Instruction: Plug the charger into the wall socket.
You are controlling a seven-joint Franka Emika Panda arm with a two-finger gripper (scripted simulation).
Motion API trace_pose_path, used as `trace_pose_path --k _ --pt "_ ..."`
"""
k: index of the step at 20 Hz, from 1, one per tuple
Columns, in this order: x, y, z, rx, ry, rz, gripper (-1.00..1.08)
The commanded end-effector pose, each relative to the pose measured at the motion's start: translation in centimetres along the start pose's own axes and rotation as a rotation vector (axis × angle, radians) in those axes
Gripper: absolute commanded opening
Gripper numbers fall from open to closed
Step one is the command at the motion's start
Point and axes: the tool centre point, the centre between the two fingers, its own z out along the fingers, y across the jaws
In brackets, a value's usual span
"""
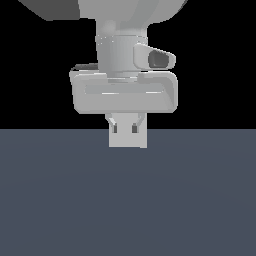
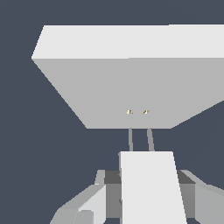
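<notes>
Gripper [image 2: 146,197] clamps charger [image 2: 151,188], prongs just short of wall socket [image 2: 127,87] holes. Slight misalign = prongs jam vs plate, charger slips.

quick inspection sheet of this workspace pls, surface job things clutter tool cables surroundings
surface: plain dark blue-grey floor, bare where seen
charger: small white-grey block held between the tool's fingers, two thin prongs pointing at the plate
wall socket: pale square plate just ahead of the prongs, two small marks at its centre; whether the prong tips touch it cannot be told
clutter: nothing seen
tool: closed on the charger, low over the floor
cables: nothing seen
surroundings: black background
</notes>
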Motion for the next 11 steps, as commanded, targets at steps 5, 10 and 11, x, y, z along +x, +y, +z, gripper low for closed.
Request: trace_pose_path --k 5,10,11 --pt "2.2 0.0 0.9 0.001 0.000 0.000 -1.00" --pt "2.8 0.0 1.2 0.000 0.000 -0.001 -1.00" --pt "2.8 0.0 1.2 0.000 0.000 -0.001 -1.00"
